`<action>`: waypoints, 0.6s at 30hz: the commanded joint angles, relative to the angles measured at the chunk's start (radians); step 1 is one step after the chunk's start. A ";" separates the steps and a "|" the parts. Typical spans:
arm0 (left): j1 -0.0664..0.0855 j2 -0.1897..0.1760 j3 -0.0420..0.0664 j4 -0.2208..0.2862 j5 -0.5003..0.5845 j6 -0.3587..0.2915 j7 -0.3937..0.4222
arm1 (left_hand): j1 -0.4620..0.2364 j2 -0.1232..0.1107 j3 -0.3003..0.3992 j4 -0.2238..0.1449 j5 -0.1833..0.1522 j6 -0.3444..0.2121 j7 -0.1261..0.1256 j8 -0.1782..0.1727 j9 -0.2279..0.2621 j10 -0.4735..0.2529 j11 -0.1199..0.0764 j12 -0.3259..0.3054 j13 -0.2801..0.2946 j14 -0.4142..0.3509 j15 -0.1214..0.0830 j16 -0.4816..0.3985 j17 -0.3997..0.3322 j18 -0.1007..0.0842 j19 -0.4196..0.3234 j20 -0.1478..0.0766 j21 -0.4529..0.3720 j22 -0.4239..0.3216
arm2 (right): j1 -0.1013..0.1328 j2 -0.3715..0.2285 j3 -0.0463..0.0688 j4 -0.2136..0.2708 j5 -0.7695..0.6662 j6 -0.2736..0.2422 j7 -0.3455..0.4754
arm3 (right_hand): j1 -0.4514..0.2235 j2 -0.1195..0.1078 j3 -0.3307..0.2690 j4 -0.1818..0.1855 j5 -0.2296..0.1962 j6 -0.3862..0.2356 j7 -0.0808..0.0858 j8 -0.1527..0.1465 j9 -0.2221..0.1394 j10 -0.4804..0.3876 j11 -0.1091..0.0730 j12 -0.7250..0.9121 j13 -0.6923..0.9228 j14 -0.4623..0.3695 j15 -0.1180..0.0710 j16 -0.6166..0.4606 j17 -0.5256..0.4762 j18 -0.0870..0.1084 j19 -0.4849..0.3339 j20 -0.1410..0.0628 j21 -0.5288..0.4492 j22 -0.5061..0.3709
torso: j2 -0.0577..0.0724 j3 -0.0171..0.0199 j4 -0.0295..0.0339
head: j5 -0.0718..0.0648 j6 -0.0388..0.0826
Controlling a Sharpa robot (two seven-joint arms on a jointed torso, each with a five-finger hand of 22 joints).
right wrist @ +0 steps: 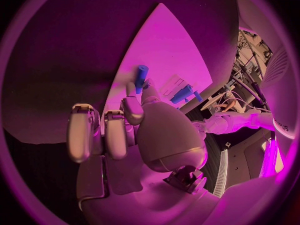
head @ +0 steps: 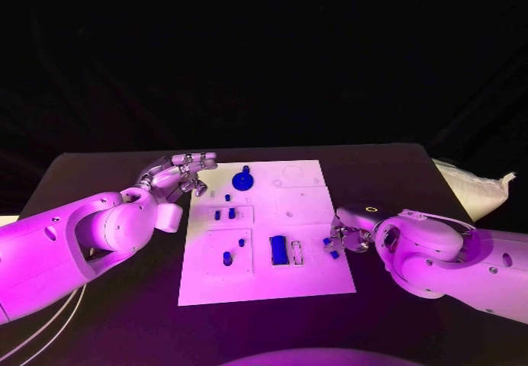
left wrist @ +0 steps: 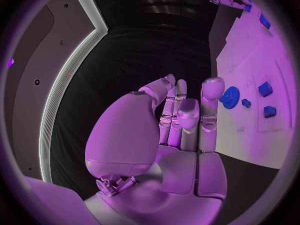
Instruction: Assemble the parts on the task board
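The white task board (head: 288, 286) lies in the middle of the black table. On it are a blue gear (head: 242, 181), a blue block (head: 278, 250) and several small blue pieces such as one peg (head: 228, 258). My left hand (head: 176, 177) hovers at the board's far left corner with fingers stretched out and nothing in it; the left wrist view shows its fingers (left wrist: 187, 117) beside the gear (left wrist: 230, 95). My right hand (head: 350, 232) is at the board's right edge and pinches a small blue peg (right wrist: 142, 77) between thumb and a finger, well above the board.
A white bag (head: 475, 191) lies at the table's far right edge. Black cloth backs the table. Bare black tabletop (head: 110, 320) lies on both sides of the board and in front of it.
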 commanded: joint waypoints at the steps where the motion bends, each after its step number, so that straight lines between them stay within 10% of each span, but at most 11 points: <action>1: 0.000 0.000 0.001 0.003 -0.003 0.019 0.003 | 0.005 0.009 -0.002 -0.006 0.001 -0.007 0.001 0.003 0.000 -0.005 0.002 0.002 0.001 -0.006 0.001 -0.001 -0.001 0.013 0.000 0.004 -0.003 -0.001 | -0.020 0.017 -0.010 -0.014 -0.085 0.087 -0.018 | 0.054 0.003 0.023 -0.030 -0.043 0.000 -0.007 -0.013 -0.008 -0.005 -0.009 -0.009 -0.004 0.064 -0.009 -0.008 0.066 0.006 0.000 -0.009 -0.006 -0.002 | -0.001 0.0004 -0.0007 | 0.001 0.000; 12: 0.000 -0.001 0.001 0.004 -0.003 0.018 0.002 | 0.005 0.009 -0.002 -0.006 0.001 -0.007 0.001 0.003 0.000 -0.005 0.002 0.002 0.001 -0.006 0.001 -0.001 -0.001 0.013 0.000 0.004 -0.003 -0.001 | -0.041 0.040 -0.010 -0.021 -0.181 0.178 -0.023 | 0.138 -0.008 0.099 -0.107 -0.030 0.011 -0.001 -0.027 -0.019 -0.019 -0.006 -0.039 -0.020 0.063 -0.007 -0.013 0.063 0.006 -0.001 -0.008 -0.009 -0.003 | -0.001 -0.0005 -0.0013 | 0.002 -0.003; 18: 0.000 -0.002 0.001 0.005 -0.003 0.019 0.001 | 0.005 0.009 -0.002 -0.006 0.001 -0.007 0.001 0.003 0.000 -0.005 0.002 0.002 0.001 -0.006 0.001 -0.001 -0.001 0.013 0.000 0.004 -0.003 -0.001 | -0.043 0.030 -0.010 -0.014 -0.049 0.070 -0.029 | 0.081 0.008 0.168 -0.083 0.155 -0.002 0.001 -0.049 -0.031 -0.024 -0.007 -0.061 -0.035 0.060 -0.004 -0.024 0.050 0.005 0.003 -0.008 -0.007 0.002 | -0.001 0.0000 -0.0003 | 0.002 -0.002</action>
